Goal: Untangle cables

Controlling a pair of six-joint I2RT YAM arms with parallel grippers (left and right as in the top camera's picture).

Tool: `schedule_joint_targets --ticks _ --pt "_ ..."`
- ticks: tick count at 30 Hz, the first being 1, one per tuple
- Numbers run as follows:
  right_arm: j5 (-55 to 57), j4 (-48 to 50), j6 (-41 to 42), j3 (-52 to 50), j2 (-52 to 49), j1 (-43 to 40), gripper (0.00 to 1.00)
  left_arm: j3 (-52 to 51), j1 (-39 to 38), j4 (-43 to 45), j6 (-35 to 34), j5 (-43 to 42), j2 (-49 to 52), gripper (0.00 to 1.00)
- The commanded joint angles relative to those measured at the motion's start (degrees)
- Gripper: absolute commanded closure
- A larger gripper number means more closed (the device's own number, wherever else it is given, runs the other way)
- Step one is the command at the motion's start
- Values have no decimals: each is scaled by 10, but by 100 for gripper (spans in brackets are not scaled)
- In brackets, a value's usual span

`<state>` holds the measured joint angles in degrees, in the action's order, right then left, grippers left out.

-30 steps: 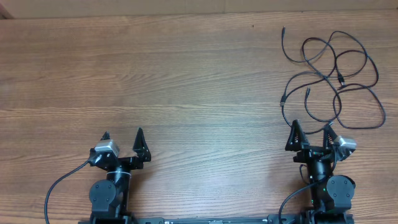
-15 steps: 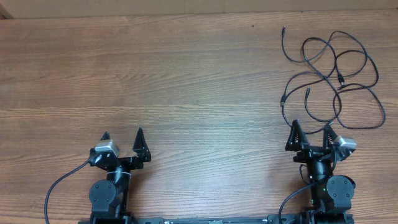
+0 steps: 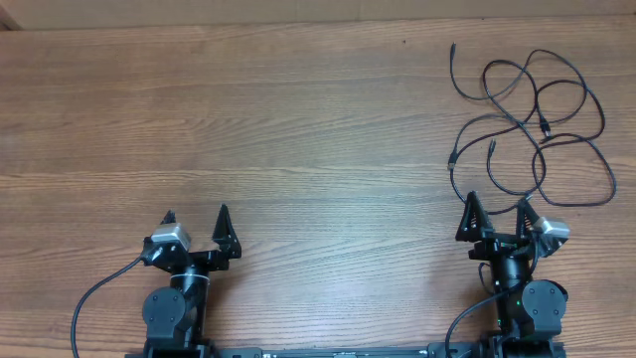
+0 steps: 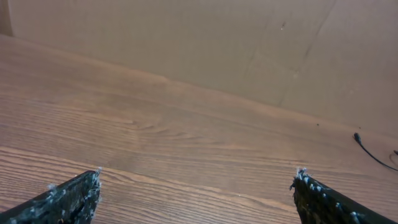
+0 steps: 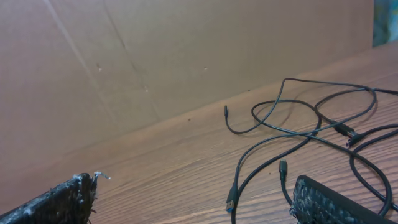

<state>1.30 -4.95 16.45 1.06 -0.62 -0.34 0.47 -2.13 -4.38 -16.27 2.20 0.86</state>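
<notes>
Gaping empty: left pincer (image 3: pixel 196 211), right pincer (image 3: pixel 498 201), two total; cables (image 3: pixel 546 125) tangled near right, count unclear.

no writing, label, brand or number can be read in any view. the wood table (image 3: pixel 298 119) ahead of the left gripper (image 4: pixel 198 173) and the brown board (image 4: pixel 186 37) beyond it show only grain, creases and small specks.

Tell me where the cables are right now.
Overhead view: the cables lie tangled on the right side of the table, just ahead of the open right gripper.
</notes>
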Motion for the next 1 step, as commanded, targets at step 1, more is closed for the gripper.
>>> schedule_joint_targets --ticks 1 --pt "-1 3 -3 -6 5 3 0 -2 3 1 11 -3 -6 0"
